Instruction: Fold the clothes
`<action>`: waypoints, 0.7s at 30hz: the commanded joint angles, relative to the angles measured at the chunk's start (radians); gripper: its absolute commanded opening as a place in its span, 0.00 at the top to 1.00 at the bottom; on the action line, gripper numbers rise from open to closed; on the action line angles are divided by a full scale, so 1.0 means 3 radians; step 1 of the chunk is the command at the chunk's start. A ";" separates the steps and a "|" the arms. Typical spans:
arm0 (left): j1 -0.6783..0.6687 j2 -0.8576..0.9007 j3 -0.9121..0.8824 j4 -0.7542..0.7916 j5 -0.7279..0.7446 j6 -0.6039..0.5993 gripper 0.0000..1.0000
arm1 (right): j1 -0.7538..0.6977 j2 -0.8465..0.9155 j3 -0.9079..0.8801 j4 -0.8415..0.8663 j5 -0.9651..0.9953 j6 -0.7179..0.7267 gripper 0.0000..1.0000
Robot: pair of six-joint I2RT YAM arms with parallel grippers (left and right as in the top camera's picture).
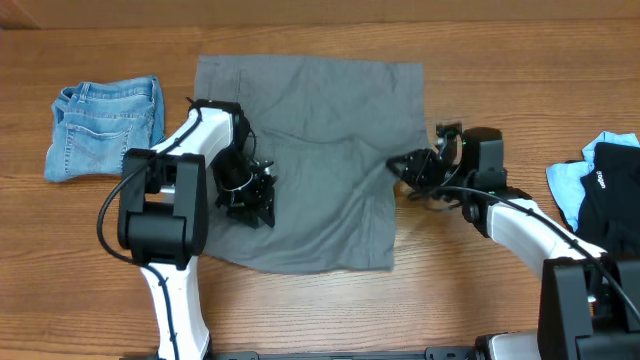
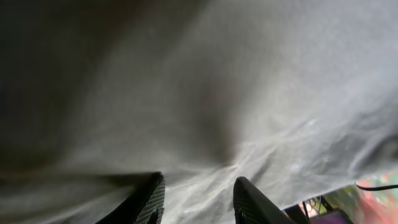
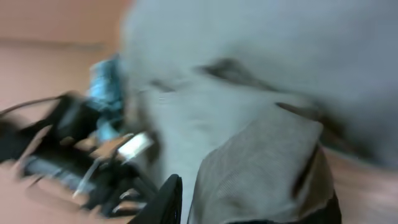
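Grey shorts (image 1: 320, 150) lying spread out, no neat fold showing. Left gripper (image 1: 258, 205) hovering part-open, cloth just beneath. Right gripper (image 1: 402, 166) seemingly pinching the hem between its fingers. Folding looks barely begun.

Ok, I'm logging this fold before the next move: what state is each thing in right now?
grey shorts: spread out flat, right edge picked up.
left gripper: part-open, fingers down at the grey fabric.
right gripper: appears shut on the right edge of the grey shorts; view blurred.
denim shorts: folded, lying apart, untouched.
black garment: heaped together with the light-blue garment.
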 commanded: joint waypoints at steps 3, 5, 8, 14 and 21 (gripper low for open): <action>0.0058 0.0081 -0.0314 0.0209 -0.0137 -0.0001 0.59 | -0.0317 -0.0039 0.0042 0.0086 -0.0790 -0.0300 0.82; 0.0069 0.0081 -0.0327 0.0220 -0.0146 0.0000 0.60 | -0.0481 -0.0039 0.0041 -0.0127 -0.0582 0.0080 0.84; 0.0071 0.0081 -0.0327 0.0220 -0.0159 -0.0001 0.60 | -0.0698 -0.0039 0.0041 0.0148 -0.1340 0.0014 0.91; 0.0072 0.0080 -0.0327 0.0263 -0.0156 -0.0010 0.60 | -0.0870 -0.0039 0.0041 0.0586 -0.1743 0.0305 0.92; 0.0071 0.0080 -0.0327 0.0243 -0.0156 -0.0010 0.60 | -0.0726 -0.0039 0.0039 -0.0430 -0.0773 -0.0093 0.43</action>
